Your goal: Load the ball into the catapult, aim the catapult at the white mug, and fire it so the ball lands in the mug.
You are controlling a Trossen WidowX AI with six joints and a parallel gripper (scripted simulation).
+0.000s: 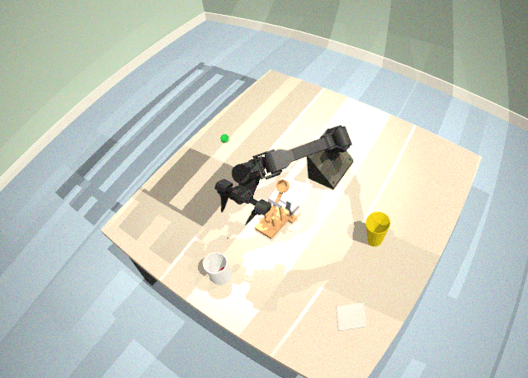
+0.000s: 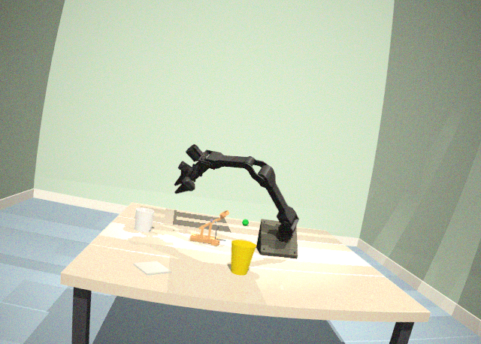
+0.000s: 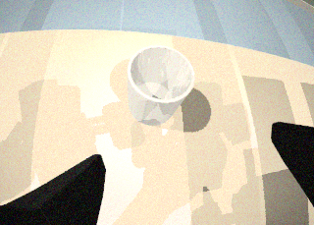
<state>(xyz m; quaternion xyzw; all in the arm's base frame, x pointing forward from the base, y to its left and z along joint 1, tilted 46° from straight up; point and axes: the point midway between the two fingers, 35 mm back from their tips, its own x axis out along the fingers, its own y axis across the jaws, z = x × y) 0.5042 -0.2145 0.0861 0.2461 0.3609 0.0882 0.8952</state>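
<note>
The white mug (image 1: pixel 221 276) (image 2: pixel 143 221) (image 3: pixel 143 106) stands upright near the table's edge. A small part of the red ball (image 1: pixel 222 268) shows inside it in the top view. In the wrist view the mug's inside is pale and no red can be made out. The wooden catapult (image 1: pixel 269 229) (image 2: pixel 203 239) stands mid-table with its throwing arm raised and its round cup (image 1: pixel 282 186) (image 2: pixel 224 213) empty. My gripper (image 1: pixel 234 217) (image 2: pixel 176 188) (image 3: pixel 191 148) is open and empty, held high above the table between catapult and mug, touching neither.
A yellow cup (image 1: pixel 376 236) (image 2: pixel 241 259) stands on the other side of the catapult from the green ball (image 1: pixel 223 138) (image 2: pixel 245 222). A flat white square (image 1: pixel 351 317) (image 2: pixel 152 267) lies near the table's edge. The arm's dark base (image 2: pixel 277 245) stands behind the catapult's cup end.
</note>
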